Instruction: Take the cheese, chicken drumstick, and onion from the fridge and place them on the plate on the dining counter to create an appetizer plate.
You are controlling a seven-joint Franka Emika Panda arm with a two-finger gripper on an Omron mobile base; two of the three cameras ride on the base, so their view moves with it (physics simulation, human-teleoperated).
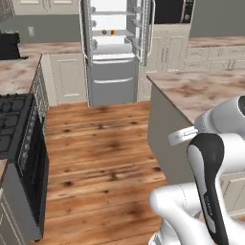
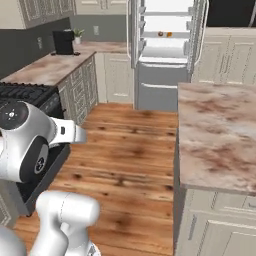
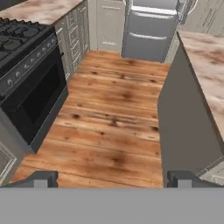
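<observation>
The fridge (image 1: 115, 48) stood at the far end of the kitchen with both upper doors swung open, its white shelves lit and its grey lower drawers shut. On a middle shelf two small things lay close together: a dark brownish one, too small to tell whether onion or drumstick (image 1: 104, 32), and just to its right the orange cheese (image 1: 112, 32). From the right base view the same pair showed on that shelf, the dark piece (image 2: 160, 34) left of the cheese (image 2: 169, 34).

The counter (image 1: 201, 88) of brown-and-cream stone ran along the right side of the wooden floor (image 1: 100, 143), well apart from the fridge. In the right base view its top (image 2: 217, 135) lay bare where it could be seen, with cream cabinet panels below.

A black stove (image 3: 26, 74) stood on the left side of the floor, opposite the counter. Farther back on the left counter sat a dark coffee machine (image 2: 63, 42) with a small plant (image 2: 78, 34) beside it.

The tool (image 3: 111, 179) hung above the floor between stove and counter, its two dark fingertips (image 3: 43, 178) set wide apart with nothing between them.
</observation>
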